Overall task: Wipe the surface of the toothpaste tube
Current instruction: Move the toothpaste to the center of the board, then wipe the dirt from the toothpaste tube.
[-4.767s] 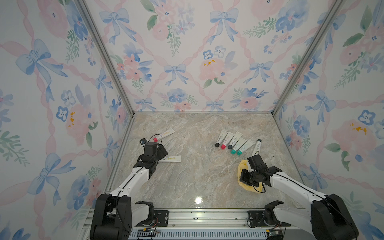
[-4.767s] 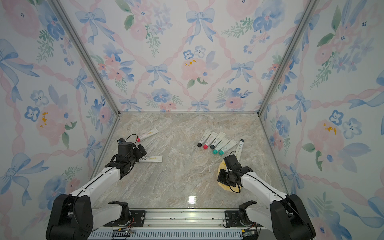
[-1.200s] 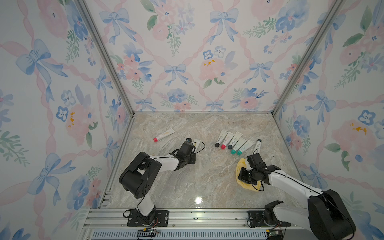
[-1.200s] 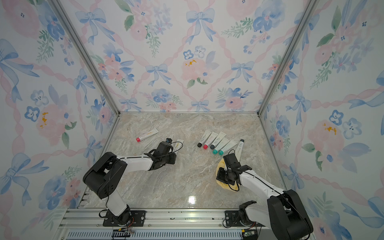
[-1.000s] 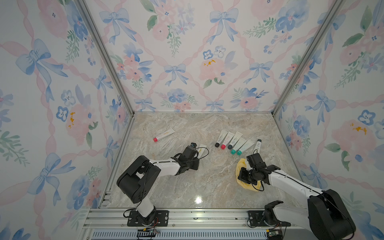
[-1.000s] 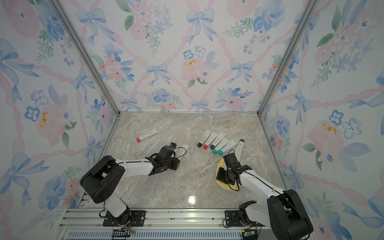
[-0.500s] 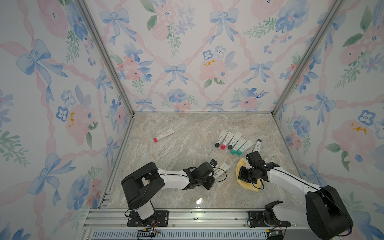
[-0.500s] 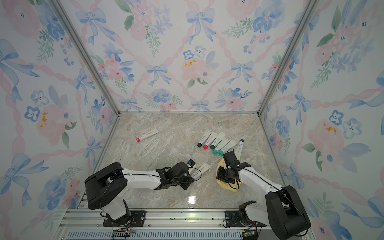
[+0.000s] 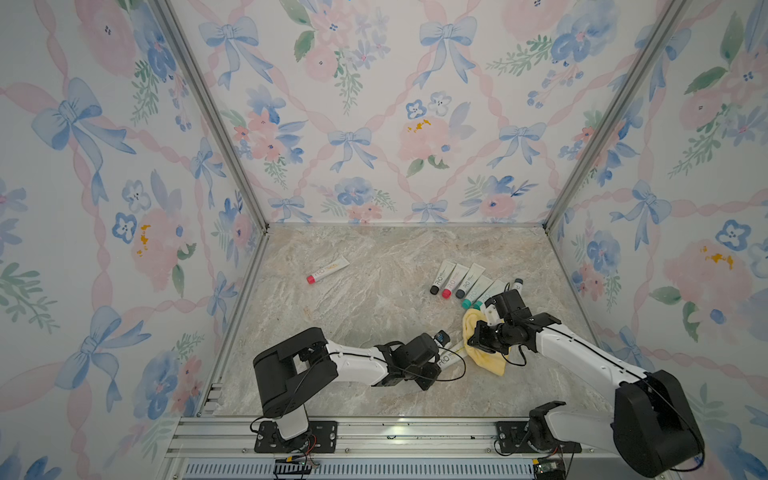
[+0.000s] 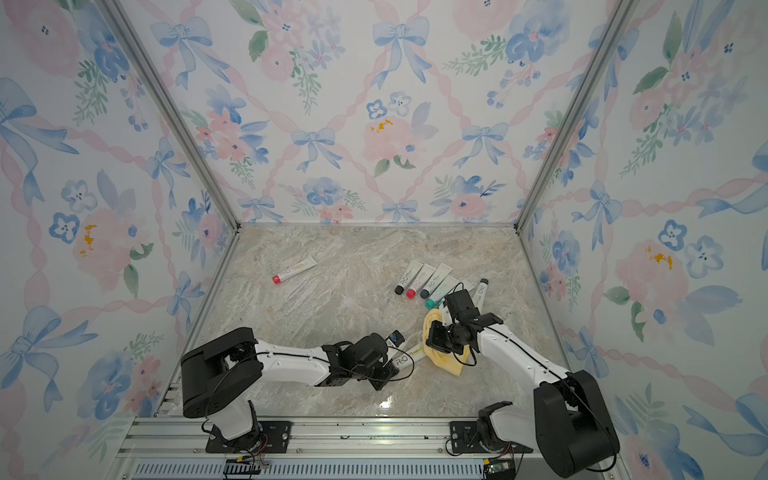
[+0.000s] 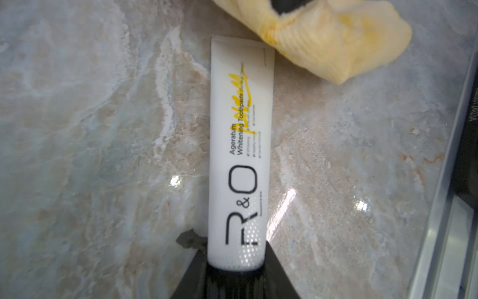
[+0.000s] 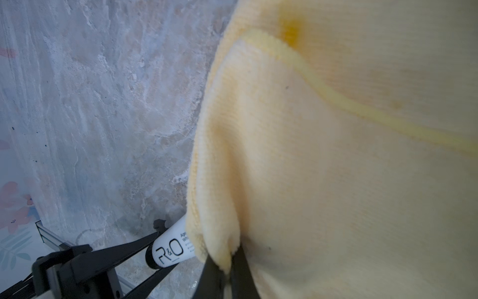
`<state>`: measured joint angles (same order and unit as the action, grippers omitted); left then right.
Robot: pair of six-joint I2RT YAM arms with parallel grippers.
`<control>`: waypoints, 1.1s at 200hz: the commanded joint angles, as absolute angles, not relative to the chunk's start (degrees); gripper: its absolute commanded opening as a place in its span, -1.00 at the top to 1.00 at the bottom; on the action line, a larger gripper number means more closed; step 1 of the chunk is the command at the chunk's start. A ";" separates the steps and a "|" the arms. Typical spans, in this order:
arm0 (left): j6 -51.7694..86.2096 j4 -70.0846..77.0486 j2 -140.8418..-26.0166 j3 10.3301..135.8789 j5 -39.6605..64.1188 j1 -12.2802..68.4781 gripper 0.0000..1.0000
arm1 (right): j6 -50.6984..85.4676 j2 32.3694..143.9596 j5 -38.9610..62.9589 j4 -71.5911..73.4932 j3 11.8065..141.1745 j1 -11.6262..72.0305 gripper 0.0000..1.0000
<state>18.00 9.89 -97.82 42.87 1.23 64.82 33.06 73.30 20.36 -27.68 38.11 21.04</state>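
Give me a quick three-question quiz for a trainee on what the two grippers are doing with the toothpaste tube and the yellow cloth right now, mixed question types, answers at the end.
1. True or false: the left gripper is closed on the cap end of the toothpaste tube.
2. What does the right gripper pinch? A the yellow cloth; B a brush; C nothing.
3. Fill in: the scribble across the tube's print is ____ in colour.
Key: 1 true; 2 A; 3 yellow.
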 commanded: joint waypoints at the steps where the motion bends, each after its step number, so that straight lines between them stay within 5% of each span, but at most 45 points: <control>1: 17.80 2.66 -101.12 41.23 1.67 65.64 0.37 | 34.32 76.83 22.79 -25.56 38.79 24.24 0.86; 137: 19.51 4.21 -95.86 35.64 0.18 66.01 0.41 | 30.02 84.53 4.27 -29.45 39.03 22.24 0.88; 220: 19.07 5.45 -98.83 37.54 0.04 66.01 0.42 | 35.41 82.96 16.89 -25.70 37.76 31.30 0.87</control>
